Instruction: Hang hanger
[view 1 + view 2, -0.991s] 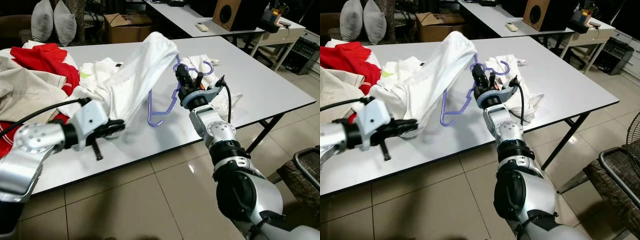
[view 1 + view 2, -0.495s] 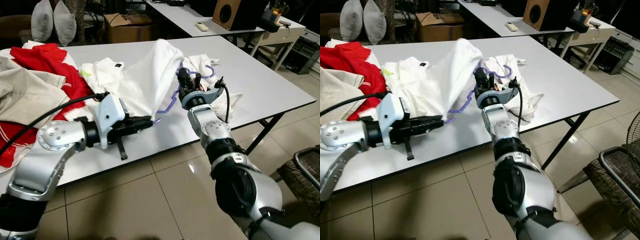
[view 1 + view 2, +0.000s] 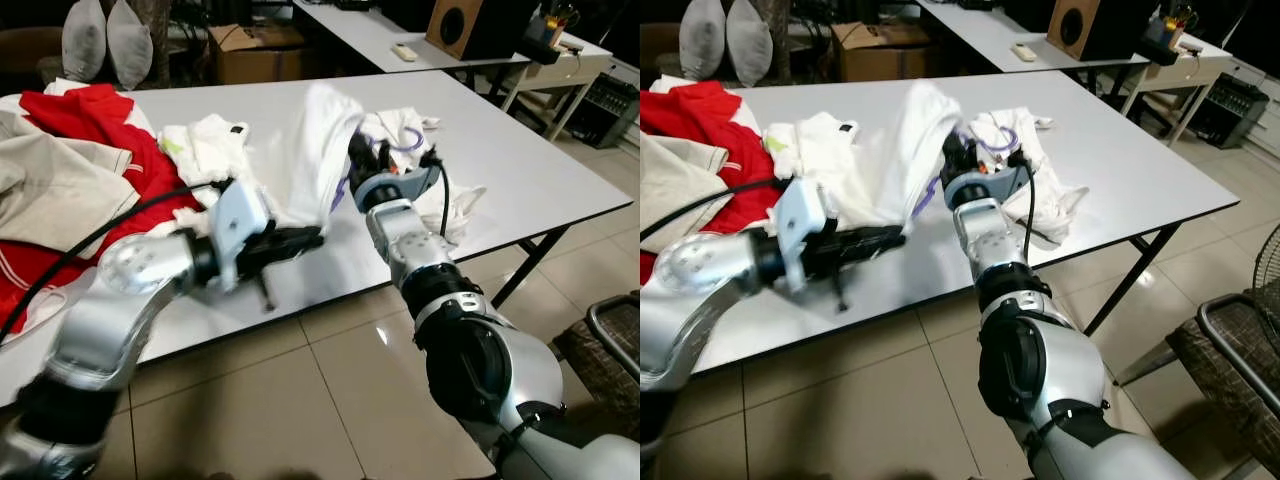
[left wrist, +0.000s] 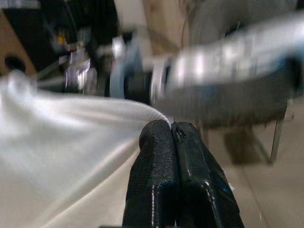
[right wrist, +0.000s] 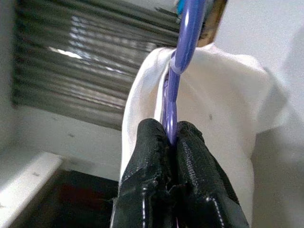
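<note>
While both arms reach over the near edge of the white table [image 3: 520,170], the right gripper [image 5: 171,137] stands above the tabletop with its two black fingers pressed tight on the purple hanger [image 5: 178,80]. The hanger's bar runs straight out from between the fingertips, so the gripper has it by one thin section. From the head cameras the hanger [image 3: 400,148] shows as a purple loop just beyond the right gripper [image 3: 362,160], partly buried in cloth.

A white garment [image 3: 318,150] is draped over the hanger and rises to a peak just beside the right gripper, on the robot's left of it. The garment slopes down from that peak toward the left gripper [image 3: 312,238], which is lower and nearer the table edge. In the left wrist view the left gripper [image 4: 170,130] has its fingers closed together, with the garment's edge [image 4: 71,142] pinched at their tips.

More white clothing [image 3: 205,145] lies flat on the table behind the left arm. A red garment [image 3: 95,120] and a beige one [image 3: 50,185] are heaped at the robot's far left. A cardboard box [image 3: 250,50] sits beyond the table, and a speaker [image 3: 470,25] stands on a second table at the back right.
</note>
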Tool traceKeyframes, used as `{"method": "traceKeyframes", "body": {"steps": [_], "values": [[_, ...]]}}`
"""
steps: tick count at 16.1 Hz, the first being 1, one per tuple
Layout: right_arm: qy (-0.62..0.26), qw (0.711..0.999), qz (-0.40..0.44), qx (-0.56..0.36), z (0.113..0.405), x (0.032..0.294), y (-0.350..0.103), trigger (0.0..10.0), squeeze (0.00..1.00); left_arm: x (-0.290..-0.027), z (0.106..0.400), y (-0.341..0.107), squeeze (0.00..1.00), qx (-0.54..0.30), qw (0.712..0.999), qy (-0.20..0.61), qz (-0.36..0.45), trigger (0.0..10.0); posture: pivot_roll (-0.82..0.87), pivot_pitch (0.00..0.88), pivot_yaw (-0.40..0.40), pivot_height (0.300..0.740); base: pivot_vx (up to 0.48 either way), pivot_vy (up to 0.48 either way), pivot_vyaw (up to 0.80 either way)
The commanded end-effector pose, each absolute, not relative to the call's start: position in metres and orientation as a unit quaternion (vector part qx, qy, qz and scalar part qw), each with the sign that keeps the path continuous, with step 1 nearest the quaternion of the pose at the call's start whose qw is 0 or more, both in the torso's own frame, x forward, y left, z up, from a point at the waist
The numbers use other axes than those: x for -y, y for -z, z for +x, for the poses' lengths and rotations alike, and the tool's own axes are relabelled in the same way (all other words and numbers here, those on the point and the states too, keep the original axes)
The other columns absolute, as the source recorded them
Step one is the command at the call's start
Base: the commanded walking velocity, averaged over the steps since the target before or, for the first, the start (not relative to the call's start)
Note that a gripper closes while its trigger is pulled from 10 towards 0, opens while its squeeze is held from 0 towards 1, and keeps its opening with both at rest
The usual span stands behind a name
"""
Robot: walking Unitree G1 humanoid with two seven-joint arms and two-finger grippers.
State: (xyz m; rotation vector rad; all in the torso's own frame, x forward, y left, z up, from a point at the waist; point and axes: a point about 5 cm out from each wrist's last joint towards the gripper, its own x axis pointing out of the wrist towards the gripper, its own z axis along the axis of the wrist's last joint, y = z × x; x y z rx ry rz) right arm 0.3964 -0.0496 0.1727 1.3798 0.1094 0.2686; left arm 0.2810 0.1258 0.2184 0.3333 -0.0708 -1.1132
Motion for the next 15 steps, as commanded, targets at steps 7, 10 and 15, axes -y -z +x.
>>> {"method": "traceKeyframes", "body": {"steps": [7,10,15], "values": [[-0.177,0.765,0.612,-0.094,0.387,0.006,-0.181,10.0,0.00,-0.086,0.284,-0.228,0.00,0.069,0.830,0.542,0.111,0.0,-0.02,0.002,-0.107,0.740,0.000,0.000,0.00],[-0.224,0.768,0.589,-0.111,0.386,0.007,-0.186,10.0,0.00,-0.098,0.305,-0.212,0.00,0.029,0.875,0.449,0.182,0.0,-0.02,0.000,-0.104,0.740,0.000,0.000,0.00],[-0.264,0.778,0.557,-0.126,0.377,0.023,-0.178,10.0,0.00,-0.110,0.330,-0.216,1.00,0.020,0.924,0.345,0.163,10.0,-0.05,0.000,-0.077,0.740,0.000,0.000,0.00]]}}
